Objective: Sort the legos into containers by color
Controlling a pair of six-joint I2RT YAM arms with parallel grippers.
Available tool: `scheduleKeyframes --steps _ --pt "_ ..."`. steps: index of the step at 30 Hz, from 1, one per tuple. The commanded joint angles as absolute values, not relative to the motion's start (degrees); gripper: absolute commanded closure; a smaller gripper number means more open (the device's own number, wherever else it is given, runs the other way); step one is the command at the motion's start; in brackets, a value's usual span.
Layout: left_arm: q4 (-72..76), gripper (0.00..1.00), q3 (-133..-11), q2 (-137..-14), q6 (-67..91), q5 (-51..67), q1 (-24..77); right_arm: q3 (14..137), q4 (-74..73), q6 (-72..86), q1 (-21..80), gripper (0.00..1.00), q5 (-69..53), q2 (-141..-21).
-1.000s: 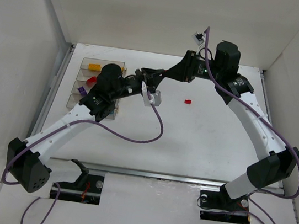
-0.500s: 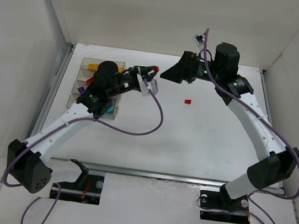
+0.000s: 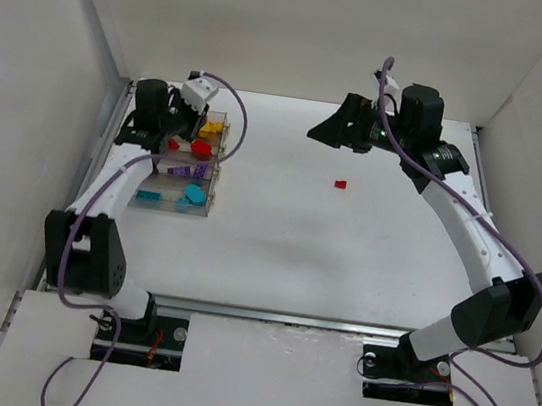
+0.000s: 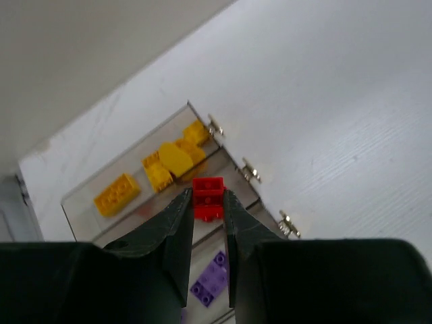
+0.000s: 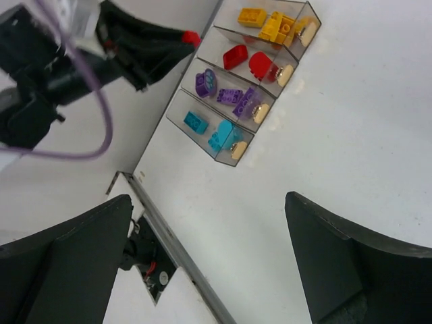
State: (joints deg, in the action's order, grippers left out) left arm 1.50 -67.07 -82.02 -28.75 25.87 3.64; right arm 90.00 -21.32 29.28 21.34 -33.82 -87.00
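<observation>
The tabletop [image 3: 374, 258] carries the containers [image 3: 215, 181] by its far left corner. The right gripper [image 5: 208, 202] hangs wide open and empty. The left gripper [image 4: 208, 204] pinches a red brick [image 4: 208, 196] by its flat sides, over the yellow and red bins. A loose red lego [image 3: 340, 184] lies toward the far edge. These bricks are likely light, rigid and slick, so flat opposite sides suit the grip.

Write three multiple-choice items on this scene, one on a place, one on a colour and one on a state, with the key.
1. Where is the loose red brick?
A. In the red bin
B. On the bare table
C. On top of the yellow bricks

2. What colour is the held brick in the left pincer?
A. Red
B. Cyan
C. Purple

3. How does the right pincer stand?
A. Open and empty
B. Shut on a brick
C. Shut and empty

Key: B, it lies alone on the white surface. A, the left wrist view shows red in the grip. A, its jaws stand wide with nothing between them.
</observation>
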Motion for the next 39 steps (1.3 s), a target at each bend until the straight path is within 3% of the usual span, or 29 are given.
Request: scheduleKeyframes --steps 1,6,15,19,21,22,27,33,39 --pt "-4.98 1.00 -75.64 -89.10 -22.33 25.40 -0.69 92.20 -22.32 27.43 21.45 0.00 -33.31 -88.94" --pt "-10.36 1.00 -86.82 -103.50 -16.63 25.93 -5.62 94.13 -23.38 26.37 20.92 0.00 -33.31 -90.18" --pt "-12.55 1.00 -94.39 -114.52 -15.29 15.73 -6.68 94.66 -25.48 25.31 20.40 0.00 -32.26 -91.32" --pt "-11.17 1.00 -92.12 -114.35 -15.29 15.03 -6.68 95.18 -25.49 25.31 20.39 0.00 -31.64 -91.84" --pt "-11.16 0.91 -91.58 -114.35 -15.29 14.41 -6.68 95.19 -26.01 24.79 20.39 0.00 -31.64 -91.85" --pt "-11.16 0.79 -91.58 -114.35 -15.29 14.41 -6.68 95.71 -26.02 24.79 20.39 0.00 -31.64 -92.37" --pt "-13.88 0.49 -92.20 -115.49 -15.29 13.10 -6.68 96.77 -27.33 24.79 19.86 0.00 -30.50 -93.52" --pt "-13.36 0.45 -90.27 -112.68 -15.29 14.15 -6.68 97.29 -30.57 22.25 19.34 0.00 -24.79 -94.04" --pt "-12.13 0.50 -90.26 -107.32 -15.29 15.21 -6.07 98.43 -35.85 17.68 17.84 0.00 -13.90 -100.35"
